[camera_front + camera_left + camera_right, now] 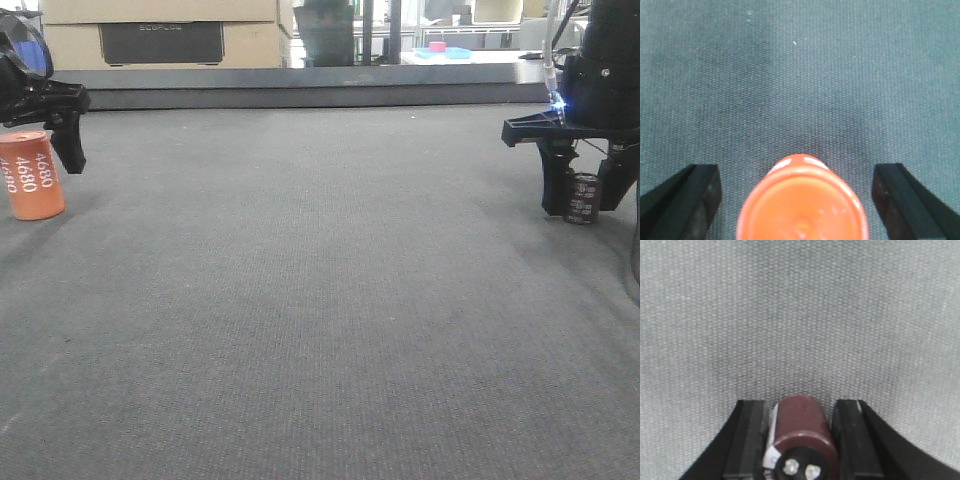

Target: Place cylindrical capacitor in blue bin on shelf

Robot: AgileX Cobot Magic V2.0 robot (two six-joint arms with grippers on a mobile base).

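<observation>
My right gripper [800, 407] pinches the stubby dark-brown cylindrical capacitor [800, 432], jaws narrowed against its sides; I should squeeze evenly, then lift straight up.

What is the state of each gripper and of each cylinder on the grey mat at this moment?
Orange cylinder: upright on the mat, free.
Left gripper: open, a finger on each side of the orange cylinder, not touching it.
Capacitor: upright, held, base seemingly on the mat.
Right gripper: closed on the capacitor, fingers against both its sides.
</observation>
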